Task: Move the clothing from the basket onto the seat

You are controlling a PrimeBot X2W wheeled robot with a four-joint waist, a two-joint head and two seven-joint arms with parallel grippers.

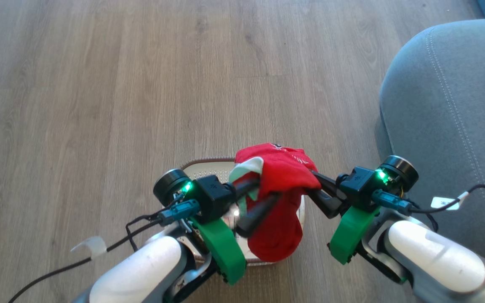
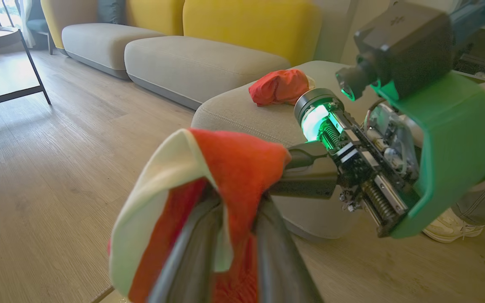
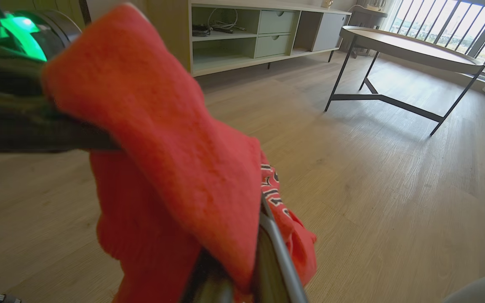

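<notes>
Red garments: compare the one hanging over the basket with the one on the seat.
The hanging garment dangles draped above the basket; the seat garment lies bunched on the seat. The hanging garment shows a broad white panel and print; the seat garment looks almost all red. Both are red fabric.

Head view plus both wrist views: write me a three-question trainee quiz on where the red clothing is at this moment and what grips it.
1. True or false: the held red garment hangs over the basket.
2. Pick one: the second red garment lies on A) the floor, B) the seat, C) the basket.
3. Fill in: the right gripper has its fingers ___ on the held red garment.
Key: 1 true; 2 B; 3 shut.
</notes>
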